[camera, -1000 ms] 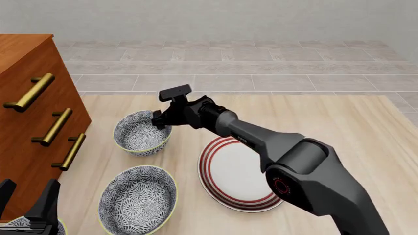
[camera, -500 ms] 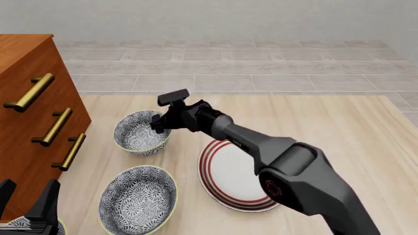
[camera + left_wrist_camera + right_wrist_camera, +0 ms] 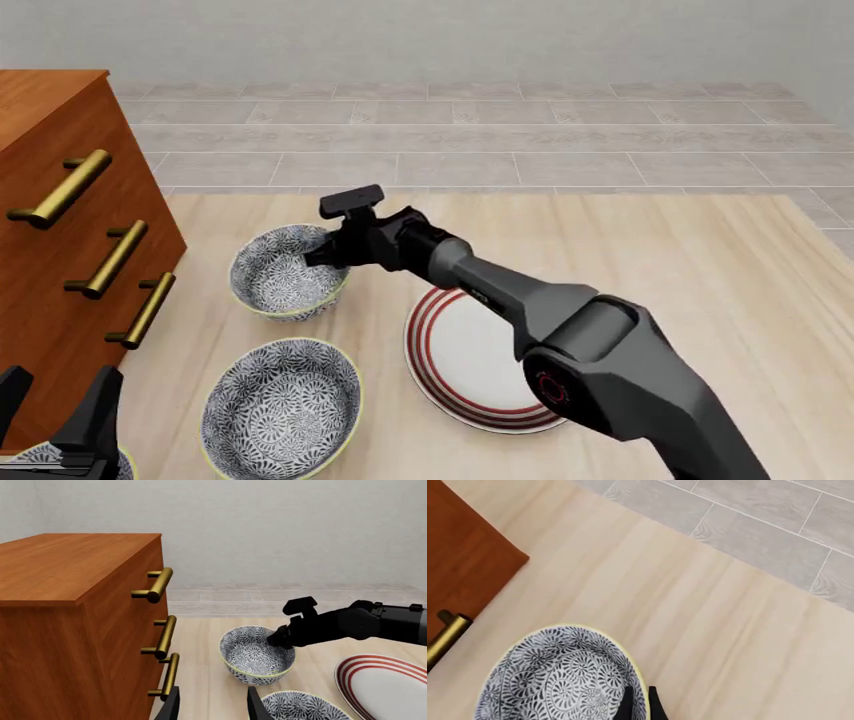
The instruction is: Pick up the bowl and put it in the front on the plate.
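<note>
The bowl [image 3: 284, 272], deep with blue-grey floral print, stands at the back left of the table, next to the dresser. My right gripper [image 3: 322, 256] reaches across to it and is shut on its right rim, one finger inside and one outside, as the right wrist view shows on the bowl [image 3: 560, 675] with the gripper [image 3: 640, 707]. From the left wrist view the bowl [image 3: 253, 655] and that gripper [image 3: 275, 641] are also in sight. The red-ringed plate [image 3: 441, 390] lies to the right of the bowl, partly under the right arm. My left gripper [image 3: 54, 420] hangs open and empty at the front left.
A wider bowl of the same pattern [image 3: 283, 405] sits in front of the held one, left of the plate. A wooden dresser [image 3: 54, 260] with brass handles borders the table's left side. A patterned rim [image 3: 27, 462] peeks out below the left gripper.
The right gripper has edged a little to the left at the bowl's rim, and the bowl has shifted slightly left with it. The left arm has stayed still.
</note>
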You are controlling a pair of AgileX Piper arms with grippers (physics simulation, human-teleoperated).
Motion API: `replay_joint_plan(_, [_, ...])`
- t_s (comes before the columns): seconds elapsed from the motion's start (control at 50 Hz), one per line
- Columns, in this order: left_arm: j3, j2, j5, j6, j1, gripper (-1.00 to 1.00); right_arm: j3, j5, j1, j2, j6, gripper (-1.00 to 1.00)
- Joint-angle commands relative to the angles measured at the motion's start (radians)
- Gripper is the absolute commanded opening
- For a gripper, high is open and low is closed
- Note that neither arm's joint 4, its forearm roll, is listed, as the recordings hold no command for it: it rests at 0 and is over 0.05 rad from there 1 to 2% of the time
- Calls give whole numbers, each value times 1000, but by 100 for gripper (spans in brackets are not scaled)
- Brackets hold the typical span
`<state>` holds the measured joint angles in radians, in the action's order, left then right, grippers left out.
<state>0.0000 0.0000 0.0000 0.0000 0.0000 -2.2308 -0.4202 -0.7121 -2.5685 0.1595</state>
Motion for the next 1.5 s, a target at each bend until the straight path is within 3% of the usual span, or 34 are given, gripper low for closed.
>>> replay_joint_plan(0.02, [0, 0, 0, 0, 0, 100, 35, 16, -2, 14, 9, -100])
replay_joint_plan(0.08, [0, 0, 0, 0, 0, 100, 36, 16, 9, 21, -7, -100])
replay_joint_plan(0.14, [0, 0, 0, 0, 0, 100, 47, 20, 31, 45, -58, -100])
replay_joint_plan(0.56, [0, 0, 0, 0, 0, 100, 272, 103, 69, 219, -109, -100])
replay_joint_plan(1.5, [0, 0, 0, 0, 0, 100, 663, 245, 112, 556, -103, -100])
